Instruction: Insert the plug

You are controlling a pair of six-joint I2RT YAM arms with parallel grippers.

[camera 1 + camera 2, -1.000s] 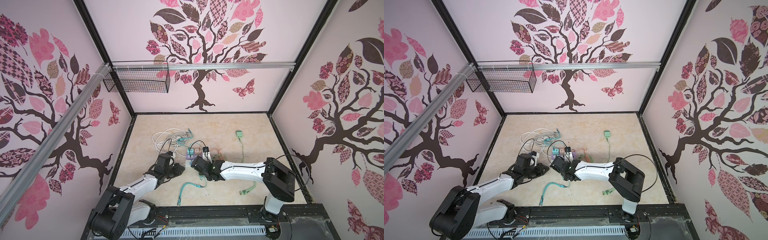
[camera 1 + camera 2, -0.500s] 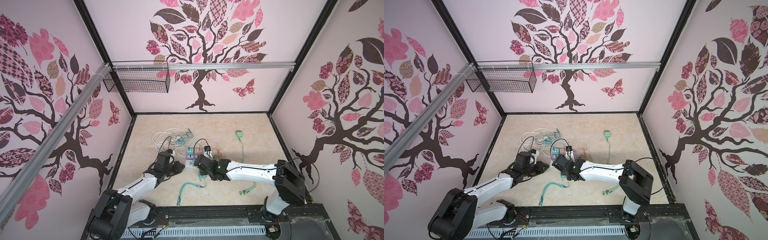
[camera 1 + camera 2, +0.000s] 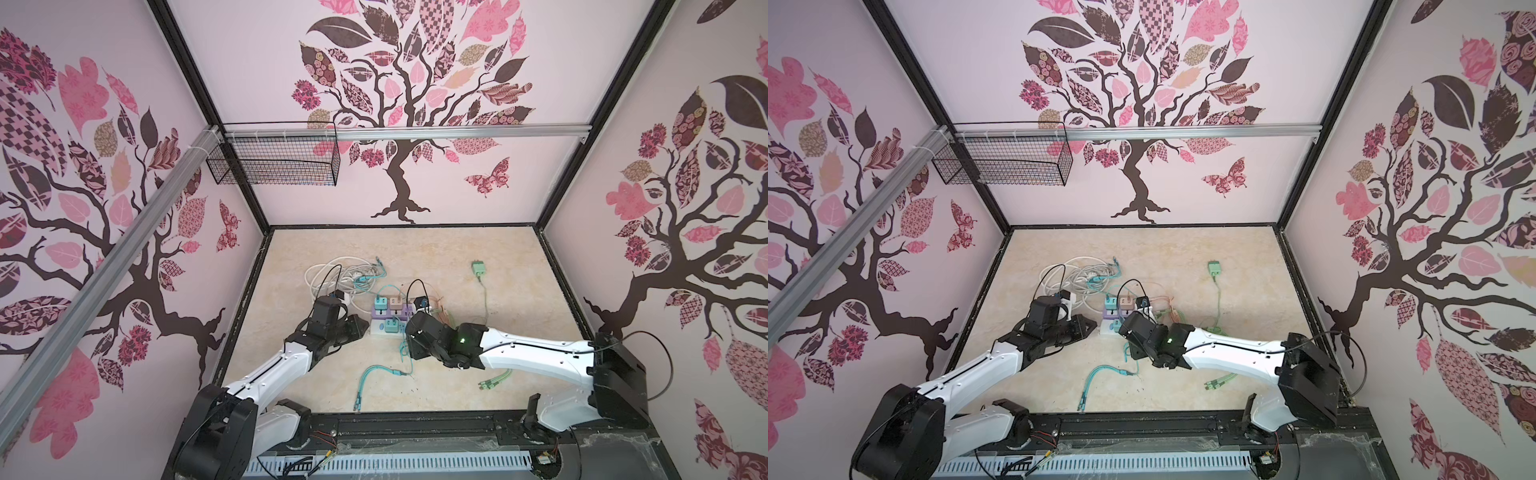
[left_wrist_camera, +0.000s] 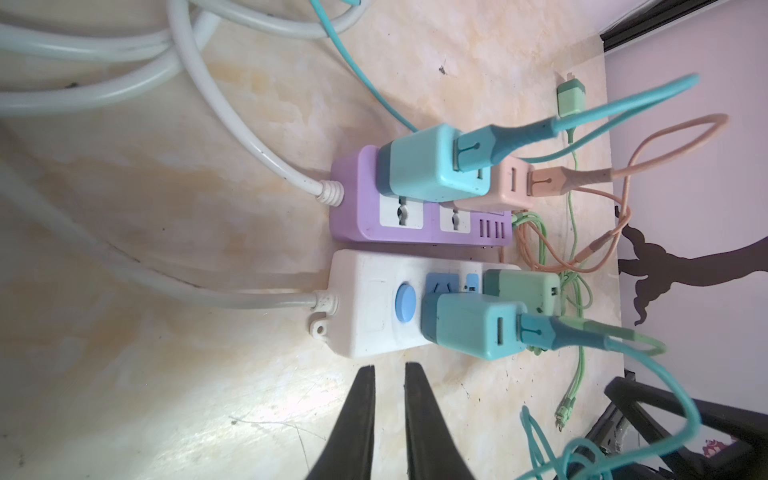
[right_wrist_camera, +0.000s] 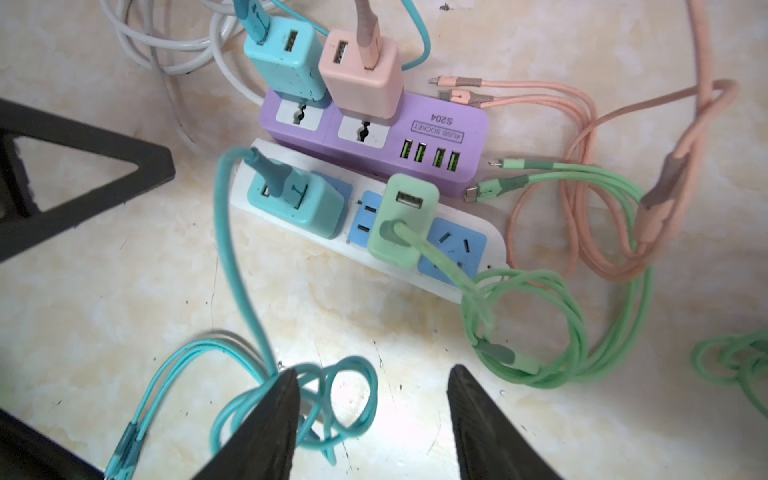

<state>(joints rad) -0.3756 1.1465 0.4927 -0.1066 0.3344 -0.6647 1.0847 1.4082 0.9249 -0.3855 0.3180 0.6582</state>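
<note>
Your right gripper (image 5: 372, 372) stands spread, empty; the mint-green cube charger plug (image 5: 403, 220) sits just ahead, in the white plastic power strip (image 5: 496, 239); withdraw without snagging the teal rubber cable (image 5: 232, 257) looped against one finger (image 5: 266, 415); your left gripper (image 4: 389, 366), slightly open, hovers beside the strip.

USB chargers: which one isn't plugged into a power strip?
The lone green charger, lying loose on the table, well apart from both strips. Every other charger stands in the purple strip or the white strip.
</note>
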